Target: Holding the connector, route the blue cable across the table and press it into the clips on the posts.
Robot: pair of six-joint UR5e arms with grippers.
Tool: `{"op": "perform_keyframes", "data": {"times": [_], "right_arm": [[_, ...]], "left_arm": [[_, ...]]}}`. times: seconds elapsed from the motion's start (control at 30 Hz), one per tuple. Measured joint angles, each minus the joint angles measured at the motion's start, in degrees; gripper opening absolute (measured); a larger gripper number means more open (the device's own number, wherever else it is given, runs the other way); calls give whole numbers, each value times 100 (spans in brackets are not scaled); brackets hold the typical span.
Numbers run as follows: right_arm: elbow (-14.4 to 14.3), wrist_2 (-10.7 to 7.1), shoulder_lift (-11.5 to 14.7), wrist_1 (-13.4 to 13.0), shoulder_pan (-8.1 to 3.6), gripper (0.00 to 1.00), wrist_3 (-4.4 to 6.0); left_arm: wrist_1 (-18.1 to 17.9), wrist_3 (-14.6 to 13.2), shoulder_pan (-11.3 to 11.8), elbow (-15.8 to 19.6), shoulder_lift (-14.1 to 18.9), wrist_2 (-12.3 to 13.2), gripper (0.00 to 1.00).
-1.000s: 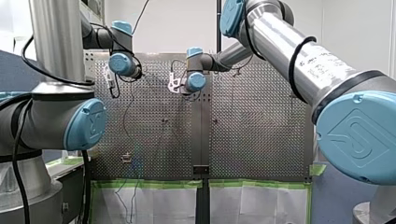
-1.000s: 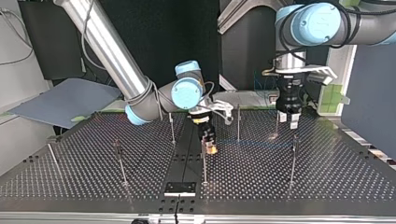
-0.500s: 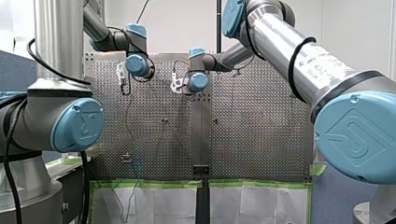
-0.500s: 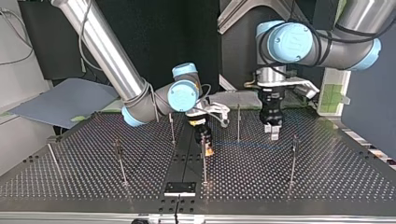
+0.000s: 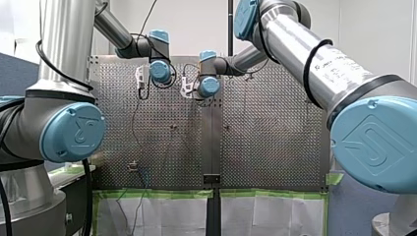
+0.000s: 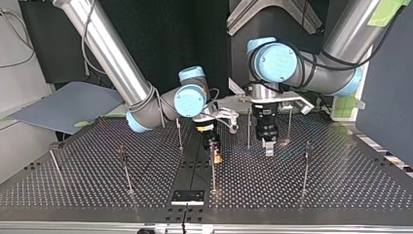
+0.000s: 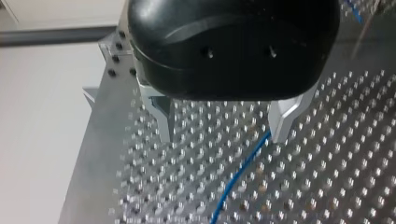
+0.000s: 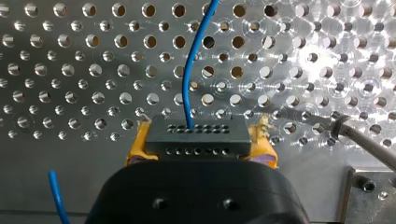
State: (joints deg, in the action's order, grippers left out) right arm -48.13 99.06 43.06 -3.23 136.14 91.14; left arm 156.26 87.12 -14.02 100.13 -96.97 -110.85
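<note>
Two posts (image 6: 248, 128) flank left end effector (image 6: 268, 151), jaws apart.

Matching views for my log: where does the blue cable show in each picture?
Front view: blue cable, a short bit low at the left.
Top view: faint line between my right gripper and my left gripper.
Left wrist view: runs on ahead of the gripper.
Right wrist view: leaves the connector.
Shared landmark: the perforated table.

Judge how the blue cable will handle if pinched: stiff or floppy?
Probably floppy: the blue cable is thin and bends on leaving the connector. Likely light. It might slip: it lies off-centre between the fingers of my open left gripper.
</note>
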Motion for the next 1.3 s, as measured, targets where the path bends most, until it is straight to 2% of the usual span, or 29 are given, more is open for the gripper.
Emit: {"op": "perform_keyframes", "data": {"times": [0.1,0.2,0.43,0.63,0.67,0.7,0.73,0.77,0.8,0.87,0.9,0.93,0.97,1.0,1.03,1.07,1.3], "right_arm": [[0,-6,0,3,-11,0,-7],[0,-7,-1,5,-21,0,-11],[0,-8,-2,-2,-29,0,-13],[0,-8,-4,-1,-30,0,-23],[0,-9,-5,-2,-30,0,-23],[0,-9,-5,-2,-30,0,-24],[1,-8,-6,-3,-30,0,-24],[0,-9,-7,-3,-30,0,-25],[0,-8,-7,-2,-30,0,-24],[0,-9,-8,1,-30,0,-25],[-1,-8,-10,2,-30,0,-25],[0,-8,-10,3,-30,0,-25],[0,-8,-10,4,-30,0,-25],[0,-8,-10,4,-30,0,-25],[-1,-8,-10,5,-31,0,-25],[-2,-8,-10,5,-31,0,-25],[-2,-8,-13,8,-35,0,-25]], "left_arm": [[1,-23,92,-168,-168,-143,100],[67,-40,233,-331,-316,-162,100],[52,-80,564,-485,-401,-31,100],[36,-78,645,-489,-403,126,100],[43,-77,643,-489,-404,144,91],[50,-75,639,-488,-404,159,91],[57,-67,632,-488,-405,173,80],[62,-57,624,-488,-404,182,62],[65,-43,615,-488,-403,187,62],[69,-6,597,-488,-401,195,39],[70,6,591,-488,-400,196,39],[74,22,583,-488,-398,196,19],[80,37,579,-488,-394,193,11],[91,56,575,-488,-389,190,11],[113,87,571,-488,-378,186,2],[132,115,569,-488,-366,183,0],[224,313,543,-488,-233,176,0]]}}
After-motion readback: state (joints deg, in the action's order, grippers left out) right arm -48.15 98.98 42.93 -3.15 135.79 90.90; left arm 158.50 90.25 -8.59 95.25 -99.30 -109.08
